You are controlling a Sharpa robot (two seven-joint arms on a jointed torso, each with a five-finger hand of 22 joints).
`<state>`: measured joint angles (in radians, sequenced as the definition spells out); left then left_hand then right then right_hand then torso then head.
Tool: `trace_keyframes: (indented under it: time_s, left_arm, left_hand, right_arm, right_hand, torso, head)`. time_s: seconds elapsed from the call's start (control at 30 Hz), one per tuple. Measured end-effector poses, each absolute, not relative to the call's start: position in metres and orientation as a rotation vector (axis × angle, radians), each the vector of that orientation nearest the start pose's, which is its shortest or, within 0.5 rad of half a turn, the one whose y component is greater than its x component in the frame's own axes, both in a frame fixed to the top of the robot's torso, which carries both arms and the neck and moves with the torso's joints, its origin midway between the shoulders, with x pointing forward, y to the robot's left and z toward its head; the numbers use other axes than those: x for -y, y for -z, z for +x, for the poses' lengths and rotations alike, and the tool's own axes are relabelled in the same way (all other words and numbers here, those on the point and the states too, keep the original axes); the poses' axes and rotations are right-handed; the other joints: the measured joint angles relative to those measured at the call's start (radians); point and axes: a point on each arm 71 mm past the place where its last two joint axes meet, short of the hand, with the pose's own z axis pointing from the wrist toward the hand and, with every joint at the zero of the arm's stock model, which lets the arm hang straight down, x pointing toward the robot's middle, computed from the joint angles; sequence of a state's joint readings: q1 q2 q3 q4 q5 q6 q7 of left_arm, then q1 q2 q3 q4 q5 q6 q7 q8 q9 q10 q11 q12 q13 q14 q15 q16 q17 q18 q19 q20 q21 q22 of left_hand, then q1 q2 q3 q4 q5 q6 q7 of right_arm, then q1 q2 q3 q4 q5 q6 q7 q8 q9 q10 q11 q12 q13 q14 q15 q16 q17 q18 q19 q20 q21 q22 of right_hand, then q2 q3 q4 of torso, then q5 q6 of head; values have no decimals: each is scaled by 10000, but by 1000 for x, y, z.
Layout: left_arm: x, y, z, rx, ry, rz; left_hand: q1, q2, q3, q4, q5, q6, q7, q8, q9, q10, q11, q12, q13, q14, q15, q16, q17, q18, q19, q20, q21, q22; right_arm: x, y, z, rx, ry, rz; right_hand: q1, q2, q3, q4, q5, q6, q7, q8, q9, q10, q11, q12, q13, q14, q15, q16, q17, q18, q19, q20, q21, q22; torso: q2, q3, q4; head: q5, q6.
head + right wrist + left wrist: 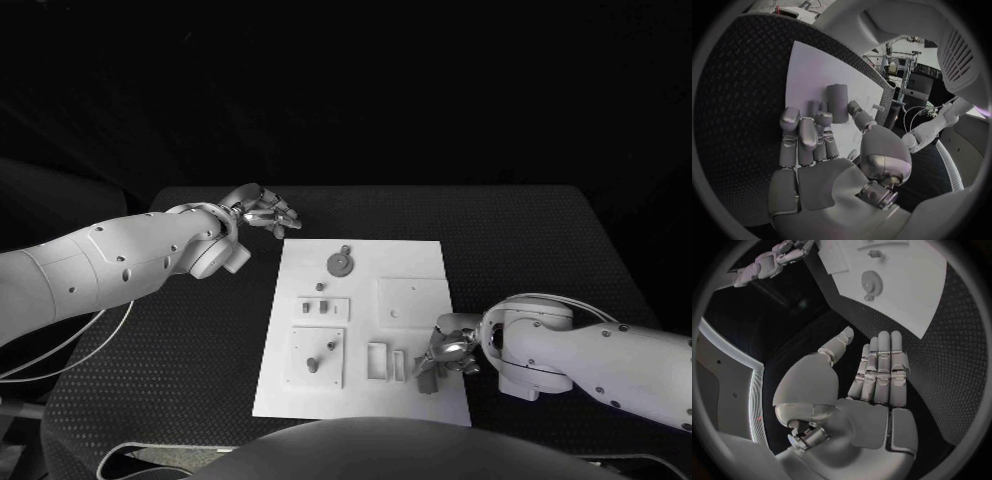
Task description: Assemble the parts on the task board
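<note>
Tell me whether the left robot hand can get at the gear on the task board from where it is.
Probably yes. The left robot hand hovers open just off the task board's far left corner, and the gear lies nearby with nothing between them.

No text, label, brand, number or sign is showing legibly on the white task board, on the black table, or on either robot arm.
</note>
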<state>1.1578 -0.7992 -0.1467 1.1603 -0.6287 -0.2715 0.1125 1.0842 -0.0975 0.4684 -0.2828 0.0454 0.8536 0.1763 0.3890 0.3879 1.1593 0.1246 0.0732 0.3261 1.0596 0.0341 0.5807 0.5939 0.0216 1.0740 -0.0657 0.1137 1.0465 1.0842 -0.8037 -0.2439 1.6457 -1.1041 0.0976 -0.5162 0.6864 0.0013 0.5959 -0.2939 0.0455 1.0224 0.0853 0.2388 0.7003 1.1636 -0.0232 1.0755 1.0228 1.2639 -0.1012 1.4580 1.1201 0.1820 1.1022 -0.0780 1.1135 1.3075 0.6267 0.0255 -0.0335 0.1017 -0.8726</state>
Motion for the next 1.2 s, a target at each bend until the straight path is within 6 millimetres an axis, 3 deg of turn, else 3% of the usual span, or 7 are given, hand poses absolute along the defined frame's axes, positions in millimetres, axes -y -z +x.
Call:
trace_keyframes:
  time_s: [0.4,1.2]
  left_arm:
    - [-301,265,517,-18059,8134,-6914]
    - [-299,265,517,-18106,8153,-6906]
  left_hand:
    - [0,0,0,0,0,0,0,0,0,0,0,0,-9,0,0,-41,10,-15,0,0,-38,-1]
    - [0,0,0,0,0,0,0,0,0,-26,-26,0,-8,-1,-1,-41,41,71,0,0,-38,6]
  right_arm:
    - [168,326,383,-25975,-4764,1299]
    - [131,321,390,-26093,-5785,2007]
  right_hand:
    - [1,0,-2,-2,-1,68,1,3,-7,36,-35,0,-10,0,0,0,26,-1,16,18,0,-1]
    - [2,-1,-45,10,-31,56,-13,-3,1,36,-35,0,-17,0,-1,0,36,0,17,21,0,-1]
  torso:
    - [0,0,5]
    - [3,-1,9]
  head:
    - [-4,0]
    - [14,0]
